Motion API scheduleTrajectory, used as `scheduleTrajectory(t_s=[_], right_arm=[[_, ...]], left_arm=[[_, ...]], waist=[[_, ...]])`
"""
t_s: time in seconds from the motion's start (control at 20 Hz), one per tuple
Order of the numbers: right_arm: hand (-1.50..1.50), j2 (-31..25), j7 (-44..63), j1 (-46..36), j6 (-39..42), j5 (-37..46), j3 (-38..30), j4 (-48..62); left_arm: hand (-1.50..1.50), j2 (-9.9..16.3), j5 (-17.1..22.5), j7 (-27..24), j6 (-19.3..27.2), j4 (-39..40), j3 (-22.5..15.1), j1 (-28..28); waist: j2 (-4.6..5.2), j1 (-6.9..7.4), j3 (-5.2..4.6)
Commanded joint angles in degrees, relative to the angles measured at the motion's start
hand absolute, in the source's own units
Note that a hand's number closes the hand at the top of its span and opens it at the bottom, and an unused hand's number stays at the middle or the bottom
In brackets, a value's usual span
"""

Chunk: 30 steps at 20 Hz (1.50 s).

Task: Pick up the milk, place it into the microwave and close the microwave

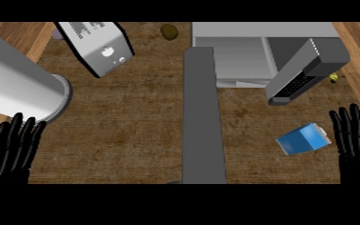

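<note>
Probably light and stiff-sided but easy to dent, the blue milk carton (303, 139) stands upright on the counter (126, 124) at four o'clock, best gripped across its flat sides by the straight-fingered right hand (346, 133) just beside it; the left hand (20, 143) rests open at eight o'clock.

Each robot hand, left (17, 145) and right (346, 133), is matte black with long, slender, segmented fingers.

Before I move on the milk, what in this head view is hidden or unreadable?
- Open grey microwave: its swung-out door hides part of the cavity.
- Blue milk carton: label unreadable.
- Small yellow object: too small to identify.
- Right hand: cut by the right edge.
- Left hand: palm below the frame.
</note>
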Motion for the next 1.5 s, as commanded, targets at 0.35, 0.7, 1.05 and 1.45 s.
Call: scheduleTrajectory(t_s=[0.35, 0.7, 1.05, 1.45], right_arm=[[-1.5, -3.13, -9.13, -3.54, -2.22, 2.27, -6.3, 14.23], [-1.5, -7.92, -19.32, -7.18, 0.53, 3.4, -10.04, 31.36], [-1.5, -10.91, -20.99, -10.87, 2.92, 2.7, -11.18, 39.38], [-1.5, -14.06, -25.39, -18.85, 0.59, 5.54, -11.64, 54.07]], left_arm=[[-1.5, -0.87, -0.98, 1.02, -1.42, -3.61, 0.08, 2.36], [-1.5, -1.93, -1.42, 1.19, -0.87, -1.22, 0.4, 0.09], [-1.5, -2.32, -0.36, -1.66, -4.04, -1.66, 2.4, 3.23], [-1.5, -2.66, -1.64, -2.13, -3.83, 0.58, 1.36, 2.01]], waist=[[0.0, -0.05, 0.01], [0.05, 0.01, 0.02], [0.02, 0.09, 0.01], [0.05, 0.17, 0.01]])
